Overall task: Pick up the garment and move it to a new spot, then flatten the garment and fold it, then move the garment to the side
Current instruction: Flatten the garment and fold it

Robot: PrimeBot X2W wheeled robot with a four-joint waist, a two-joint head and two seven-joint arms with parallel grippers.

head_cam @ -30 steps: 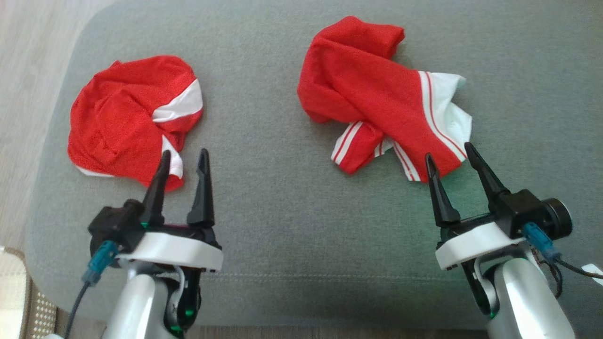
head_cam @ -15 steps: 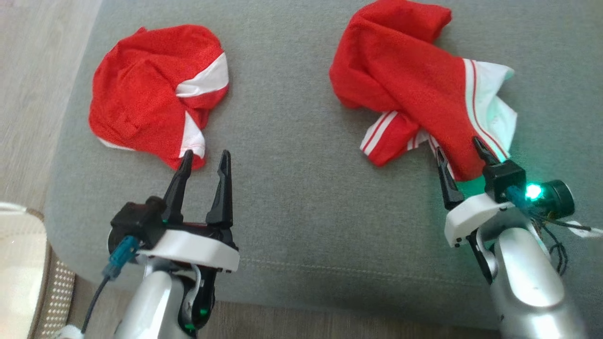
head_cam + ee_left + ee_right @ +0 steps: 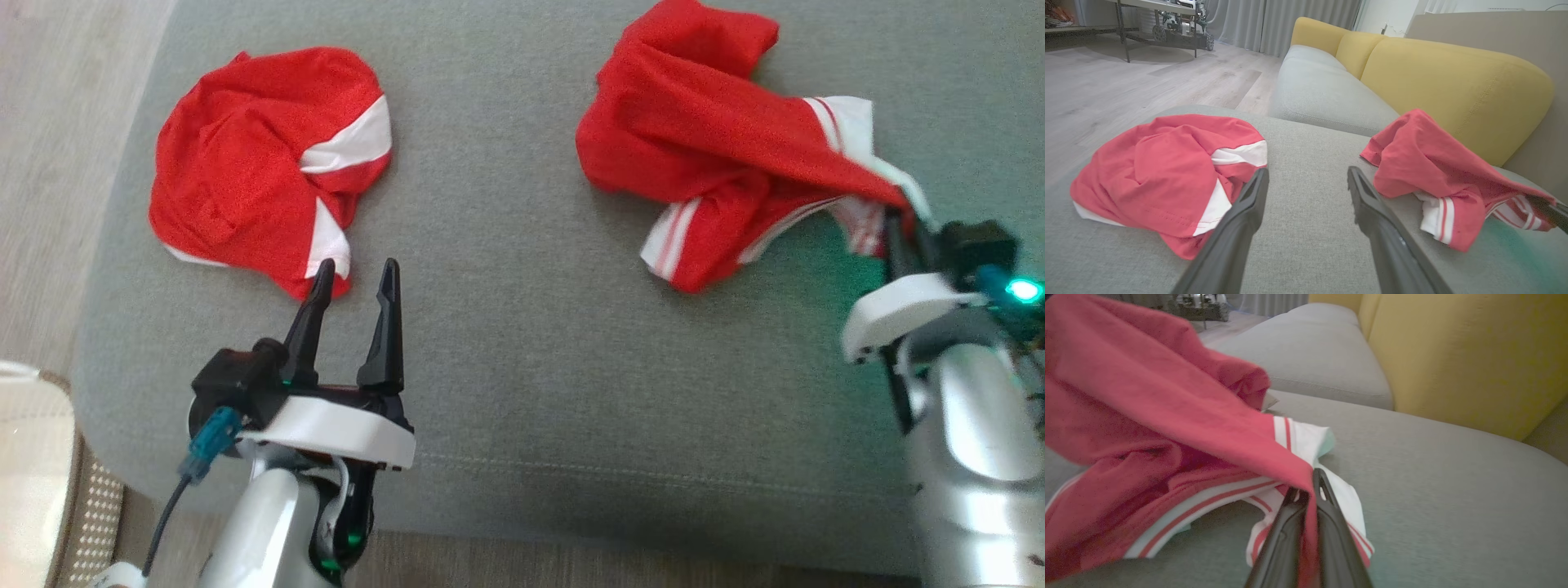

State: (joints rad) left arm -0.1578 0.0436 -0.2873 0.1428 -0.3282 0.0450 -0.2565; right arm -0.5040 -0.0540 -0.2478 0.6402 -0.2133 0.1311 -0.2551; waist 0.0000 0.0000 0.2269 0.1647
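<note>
Two crumpled red garments with white trim lie on the grey cushion [image 3: 522, 343]. The right garment [image 3: 710, 155] [image 3: 1425, 163] [image 3: 1151, 433] has red-and-white striped edges. My right gripper [image 3: 902, 214] [image 3: 1308, 486] is shut on its near right edge, and the cloth there is pulled up off the cushion toward the right. The left garment [image 3: 261, 163] [image 3: 1163, 171] lies in a heap with a white band across it. My left gripper [image 3: 355, 273] [image 3: 1306, 179] stands open just in front of its near corner, with nothing between the fingers.
The grey cushion's front edge [image 3: 571, 482] runs below both arms, with wooden floor [image 3: 65, 122] to the left. A yellow sofa back [image 3: 1453, 77] and a grey sofa seat [image 3: 1323, 90] stand beyond the cushion. A pale woven object [image 3: 33, 474] sits at the lower left.
My right gripper closed on the right garment's edge and drew it to the right and up, stretching the cloth. The left gripper stayed open by the left garment. The camera shifted early on.
</note>
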